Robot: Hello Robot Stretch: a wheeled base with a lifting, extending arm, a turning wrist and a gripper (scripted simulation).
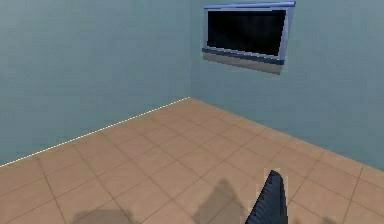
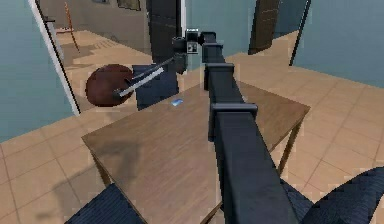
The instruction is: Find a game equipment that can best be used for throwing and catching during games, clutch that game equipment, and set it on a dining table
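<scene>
The gripper [image 2: 136, 84] reaches toward 11 o'clock in the arm side view, past the far edge of the tabletop [image 2: 150, 150]. I cannot tell how its fingers are set. It holds a brown ball [image 2: 103, 88], which hangs at the fingers' end at 10 o'clock, over the tiled floor [image 2: 40, 150] and clear of the tabletop. A dark panel [image 2: 158, 92] stands just behind the fingers. In the forward view a dark window [image 1: 247, 32] sits at 1 o'clock on a teal wall [image 1: 90, 60].

Soft, even light in both views. The window [image 1: 247, 32] pane is black; faint grey shadows lie on the floor [image 1: 150, 150] well below it.
</scene>
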